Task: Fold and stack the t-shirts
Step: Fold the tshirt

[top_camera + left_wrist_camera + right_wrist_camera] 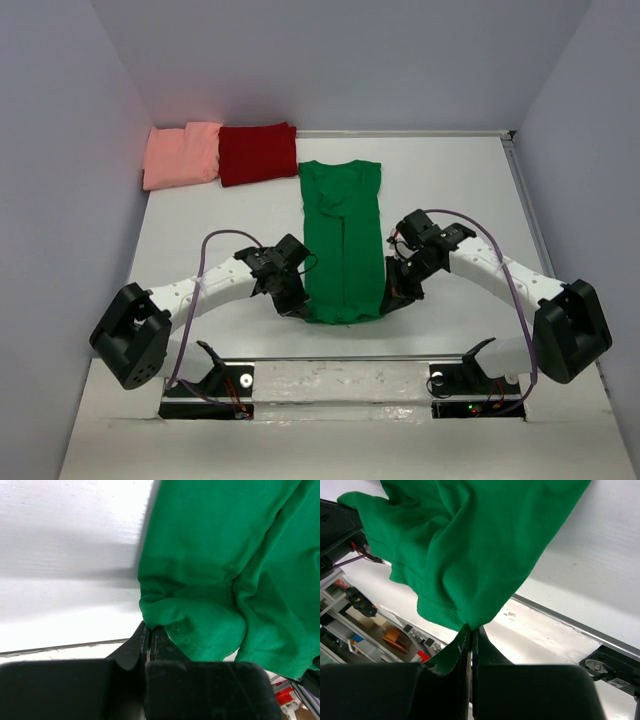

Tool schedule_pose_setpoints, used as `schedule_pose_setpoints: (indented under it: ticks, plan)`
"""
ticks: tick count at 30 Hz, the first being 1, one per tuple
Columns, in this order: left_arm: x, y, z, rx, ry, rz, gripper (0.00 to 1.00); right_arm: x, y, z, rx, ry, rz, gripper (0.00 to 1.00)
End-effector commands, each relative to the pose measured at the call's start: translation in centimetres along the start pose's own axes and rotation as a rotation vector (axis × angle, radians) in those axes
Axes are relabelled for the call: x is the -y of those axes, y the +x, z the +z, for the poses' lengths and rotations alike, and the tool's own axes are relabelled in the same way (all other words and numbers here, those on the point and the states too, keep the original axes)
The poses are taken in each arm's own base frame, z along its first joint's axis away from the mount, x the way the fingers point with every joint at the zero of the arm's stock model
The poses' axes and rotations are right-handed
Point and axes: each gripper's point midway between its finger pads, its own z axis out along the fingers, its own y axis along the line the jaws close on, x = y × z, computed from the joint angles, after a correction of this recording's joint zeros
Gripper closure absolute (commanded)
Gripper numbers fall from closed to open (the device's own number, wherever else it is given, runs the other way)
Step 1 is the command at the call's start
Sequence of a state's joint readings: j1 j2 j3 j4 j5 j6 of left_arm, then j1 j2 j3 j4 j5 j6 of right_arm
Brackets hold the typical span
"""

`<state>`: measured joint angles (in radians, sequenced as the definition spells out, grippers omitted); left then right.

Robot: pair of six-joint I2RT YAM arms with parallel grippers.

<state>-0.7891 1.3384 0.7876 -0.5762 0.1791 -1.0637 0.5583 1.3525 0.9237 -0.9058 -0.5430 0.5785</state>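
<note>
Gripping the green t-shirt (341, 240) at its near hem corners, the left jaws and right jaws are clamped on fabric. Its length runs straight away from them, neither side nearer.

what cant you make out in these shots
Top view: tips of the left claw and right claw, and the near corners of the green shirt, hidden under the wrists.
Wrist views: most of the green shirt, cut off by frame edges.
Top view: fold layers in the pink shirt and red shirt, too small.
</note>
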Motion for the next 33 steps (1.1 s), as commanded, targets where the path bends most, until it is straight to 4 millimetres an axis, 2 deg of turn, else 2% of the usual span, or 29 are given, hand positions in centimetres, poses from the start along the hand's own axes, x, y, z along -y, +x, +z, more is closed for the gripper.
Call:
schedule_pose_setpoints:
  ticks: [1, 14, 20, 33]
  plan:
    - [0.1, -0.6, -1.1, 0.021, 0.007, 0.029, 1.0, -0.7, -0.9, -0.6, 0.021, 0.011, -0.056, 1.0]
    - [1.5, -4.1, -2.2, 0.064, -0.009, 0.062, 1.0, -1.9, -2.9, -0.9, 0.047, 0.022, -0.083, 1.0]
    - [2.1, -4.8, -2.2, 0.063, -0.003, 0.071, 1.0, -2.2, -3.6, -1.2, 0.058, 0.029, -0.098, 1.0]
    - [2.5, -7.7, -2.9, 0.091, -0.019, 0.084, 1.0, -2.1, -6.7, -2.4, 0.093, 0.049, -0.108, 1.0]
